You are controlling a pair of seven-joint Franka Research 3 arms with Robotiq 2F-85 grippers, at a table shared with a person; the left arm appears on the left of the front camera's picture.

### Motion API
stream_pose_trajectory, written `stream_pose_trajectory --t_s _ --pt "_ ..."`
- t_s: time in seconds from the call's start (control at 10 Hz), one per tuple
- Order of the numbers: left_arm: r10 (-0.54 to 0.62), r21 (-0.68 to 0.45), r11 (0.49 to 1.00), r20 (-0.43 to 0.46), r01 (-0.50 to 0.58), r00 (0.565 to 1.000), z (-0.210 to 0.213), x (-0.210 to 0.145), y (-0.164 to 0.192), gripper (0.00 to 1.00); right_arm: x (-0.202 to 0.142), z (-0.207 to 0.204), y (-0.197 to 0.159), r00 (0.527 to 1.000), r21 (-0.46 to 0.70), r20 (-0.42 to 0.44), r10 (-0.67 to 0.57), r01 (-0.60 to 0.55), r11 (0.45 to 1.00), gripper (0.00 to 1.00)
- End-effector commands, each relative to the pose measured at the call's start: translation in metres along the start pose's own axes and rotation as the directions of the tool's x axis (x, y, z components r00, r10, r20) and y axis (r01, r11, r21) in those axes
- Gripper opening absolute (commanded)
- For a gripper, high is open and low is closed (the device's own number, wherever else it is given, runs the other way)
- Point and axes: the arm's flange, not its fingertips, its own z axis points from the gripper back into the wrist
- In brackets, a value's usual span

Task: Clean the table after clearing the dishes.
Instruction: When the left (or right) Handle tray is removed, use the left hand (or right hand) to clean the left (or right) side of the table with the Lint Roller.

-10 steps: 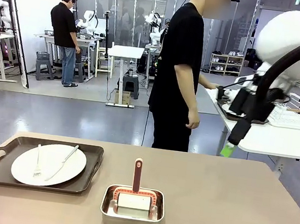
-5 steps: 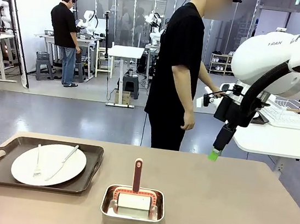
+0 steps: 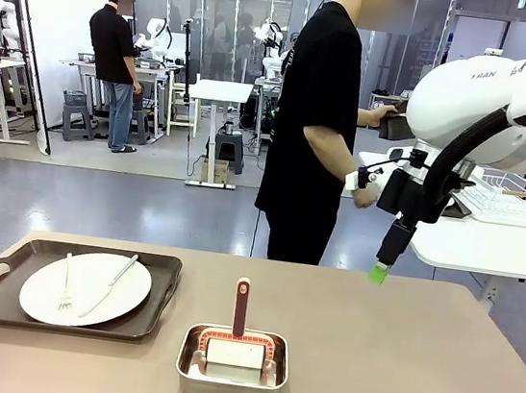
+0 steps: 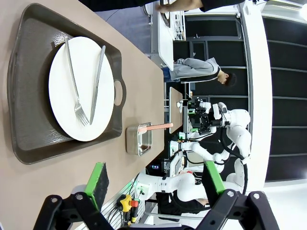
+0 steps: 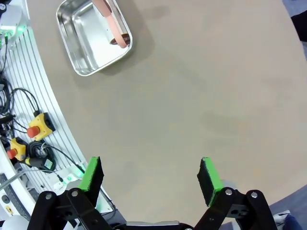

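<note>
While one of the dishes (image 3: 86,290) lies on the counter (image 3: 395,369), wiping looks premature, so clearing is likely the step in hand. The right arm (image 3: 479,99) hangs high over the counter's far right edge, right jaws released and empty, probably keeping clear of the person (image 3: 317,116), who holds something dark toward a side table. The tray (image 3: 161,290) sits at the counter's left end, a handle hole facing outward, handy for the left arm. The left jaws are also spread and empty above it. The pan (image 3: 232,367) stands front and centre, its tool's handle (image 3: 241,305) upright, easy for either arm to pinch. The front and left wrist views show the person's hand (image 3: 365,193). The left wrist view shows the fork (image 4: 74,81) and knife (image 4: 97,81) converging on the plate. The right wrist view looks down on bare counter and into the pan.
</note>
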Motion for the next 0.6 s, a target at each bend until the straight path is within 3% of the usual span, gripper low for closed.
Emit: stream_pose_trajectory --t_s 0.0,0.5 --pt "-0.009 -0.007 1.000 -0.008 0.009 1.000 0.003 -0.003 -0.001 1.00 0.041 -0.006 0.005 0.995 -0.057 -0.055 0.080 -0.083 0.995 1.00" --pt "-0.009 -0.007 1.000 -0.008 0.009 1.000 0.003 -0.003 -0.001 1.00 0.139 -0.055 0.035 0.933 0.000 -0.207 0.293 -0.300 0.954 1.00"
